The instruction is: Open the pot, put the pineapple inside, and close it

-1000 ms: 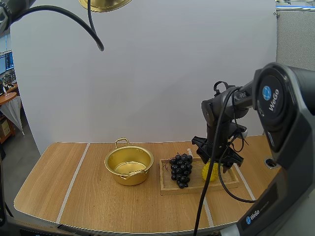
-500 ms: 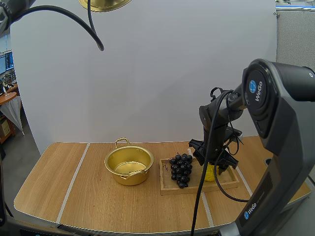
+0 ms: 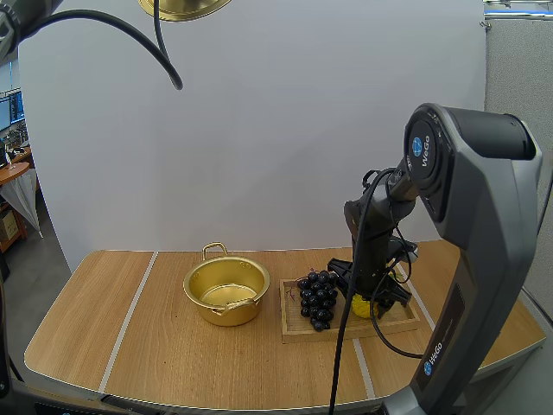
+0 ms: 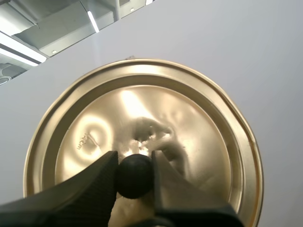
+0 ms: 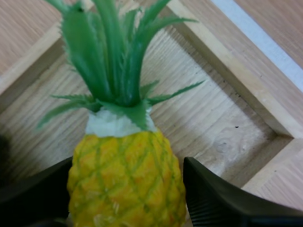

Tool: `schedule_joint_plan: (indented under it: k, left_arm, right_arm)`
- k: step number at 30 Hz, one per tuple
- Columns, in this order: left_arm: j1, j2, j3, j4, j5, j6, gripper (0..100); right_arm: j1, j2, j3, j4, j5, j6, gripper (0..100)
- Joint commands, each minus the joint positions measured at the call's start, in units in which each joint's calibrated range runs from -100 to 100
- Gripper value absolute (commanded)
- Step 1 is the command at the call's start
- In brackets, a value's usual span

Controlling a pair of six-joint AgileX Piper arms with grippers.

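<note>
The left end effector [image 4: 135, 163] pinches the round black knob [image 4: 135, 176] of a shiny gold metal lid [image 4: 199, 132], held high, probably to keep the pot clear for loading. Below, the round gold metal pot with two loop handles [image 3: 226, 290] stands open.

The task's thing, a small yellow toy pineapple with a green leafy crown [image 5: 125, 184], rests in a shallow, pale wooden tray [image 5: 227, 61] just right of the pot. The right end effector [image 5: 128, 163] is low in the tray, its fingers spread to either side of the fruit's body, close against it but not visibly squeezing. It looks ready to grasp. A bunch of dark purple grapes [image 3: 317, 298] shares the tray, nearer the pot.

Everything sits on a light wooden surface [image 3: 155, 346] crossed by pale stripes, with a plain white screen [image 3: 259, 156] behind.
</note>
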Motion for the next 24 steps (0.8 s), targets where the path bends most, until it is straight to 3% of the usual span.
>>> schedule_joint_plan:
  k: [1,2,3,4,5,7,14,17,24]
  left_arm:
    - [-0.09,-0.63,-0.58,0.28,-1.97,-0.56,0]
    - [-0.09,-0.63,-0.58,0.28,-1.97,-0.56,0]
    - [-0.09,-0.63,-0.58,0.28,-1.97,-0.56,0]
    - [-0.09,-0.63,-0.58,0.28,-1.97,-0.56,0]
    - [-0.09,-0.63,-0.58,0.28,-1.97,-0.56,0]
    - [-0.09,-0.63,-0.58,0.28,-1.97,-0.56,0]
    - [-0.09,-0.63,-0.58,0.28,-1.97,-0.56,0]
    - [-0.09,-0.63,-0.58,0.28,-1.97,-0.56,0]
    - [-0.09,-0.63,-0.58,0.28,-1.97,-0.56,0]
  right_arm:
    - [-0.32,0.53,-0.53,-0.27,0.35,0.12,100]
    - [-0.32,0.53,-0.67,-0.49,0.35,0.12,97]
    - [-0.32,0.53,-0.93,-0.49,0.82,0.12,78]
    - [-0.32,0.53,-1.09,-0.49,1.69,0.12,66]
    - [-0.32,0.53,-1.62,-0.49,2.60,0.12,42]
    - [-0.32,0.53,-2.74,-0.19,5.33,0.12,29]
    - [-0.32,0.42,-4.27,-0.12,10.12,0.12,24]
    - [-0.32,0.42,-4.27,0.36,12.20,1.29,0]
    - [-0.32,0.29,-4.27,2.21,12.76,1.39,0]
